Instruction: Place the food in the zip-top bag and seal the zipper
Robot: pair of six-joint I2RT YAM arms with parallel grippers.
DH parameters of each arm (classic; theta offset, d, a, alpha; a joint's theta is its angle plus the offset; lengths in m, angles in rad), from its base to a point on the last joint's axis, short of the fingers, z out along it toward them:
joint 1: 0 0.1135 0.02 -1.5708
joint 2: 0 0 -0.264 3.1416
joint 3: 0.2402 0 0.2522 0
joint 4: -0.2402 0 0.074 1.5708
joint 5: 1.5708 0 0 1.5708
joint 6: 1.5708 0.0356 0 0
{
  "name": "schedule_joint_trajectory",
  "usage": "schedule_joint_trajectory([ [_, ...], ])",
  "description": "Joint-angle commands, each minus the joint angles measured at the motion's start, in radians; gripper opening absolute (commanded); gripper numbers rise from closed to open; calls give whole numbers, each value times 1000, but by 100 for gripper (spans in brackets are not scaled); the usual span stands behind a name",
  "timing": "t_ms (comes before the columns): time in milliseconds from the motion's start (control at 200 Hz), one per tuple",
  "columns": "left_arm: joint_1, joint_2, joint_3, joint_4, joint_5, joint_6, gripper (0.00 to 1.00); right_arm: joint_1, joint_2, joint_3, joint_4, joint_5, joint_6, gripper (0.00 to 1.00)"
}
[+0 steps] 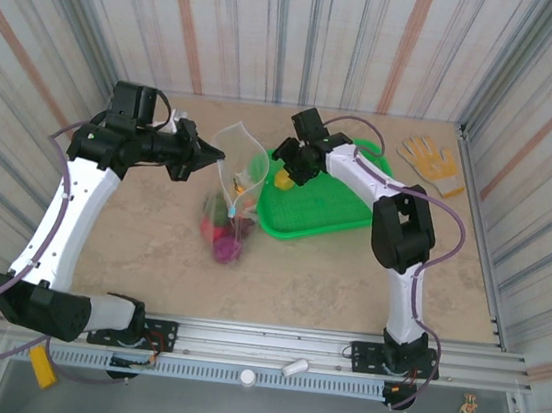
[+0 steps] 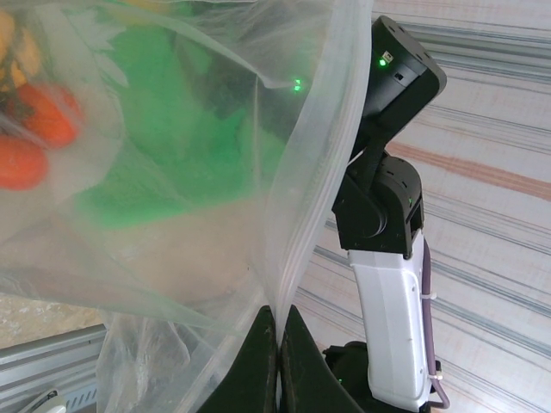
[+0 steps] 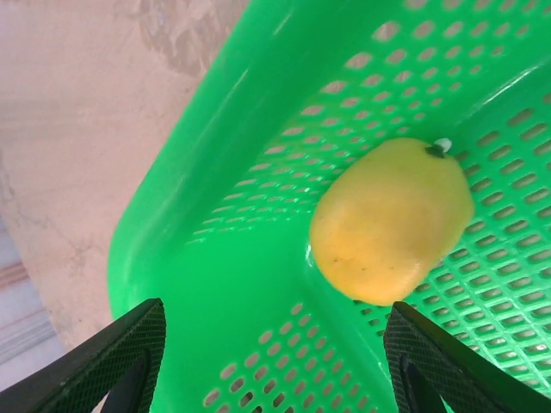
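So the bag (image 1: 231, 176) was standing mouth-up on the table (image 1: 348, 276), just left of the green tray (image 1: 335, 219). There was a little heap of toy food (image 1: 223, 240) in the bottom, pinkish and reddish bits, and a couple of orange tomatoes (image 2: 47, 112) showed through the plastic in the left wrist view. The left pincer (image 2: 278, 323) was clamped tight on the bag's rim, right along the zipper (image 2: 301, 232), and I'd say that was all that kept the mouth up. That plastic looked thin, crinkly and floppy, so my guess is it'd sag the second you let go. The ridged strip is the only stiff-ish place to pinch it. One lemon (image 3: 392, 219) lay in the far left corner of the tray. The right pincer (image 3: 275, 310) hung wide open over it, the lemon ahead of its right-hand finger, not touching as far as I could tell. The lemon probably weighs nothing, but it's hard, smooth and round, so it could squirt out. I'd grab it across the narrow middle. A yellow glove (image 1: 430, 163) sat off by the far right wall.
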State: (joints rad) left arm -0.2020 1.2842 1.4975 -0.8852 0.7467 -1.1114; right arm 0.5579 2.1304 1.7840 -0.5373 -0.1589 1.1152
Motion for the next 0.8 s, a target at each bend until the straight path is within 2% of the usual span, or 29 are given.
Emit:
schedule_joint_trajectory([
  [0, 7, -34, 7, 2, 3, 23, 0, 10, 70, 22, -112, 45, -52, 70],
  [316, 7, -32, 12, -1, 3, 27, 0, 7, 85, -2, -122, 104, -66, 70],
  [796, 6, -31, 14, -3, 2, 29, 0, -5, 155, 68, -208, 172, -227, 71],
])
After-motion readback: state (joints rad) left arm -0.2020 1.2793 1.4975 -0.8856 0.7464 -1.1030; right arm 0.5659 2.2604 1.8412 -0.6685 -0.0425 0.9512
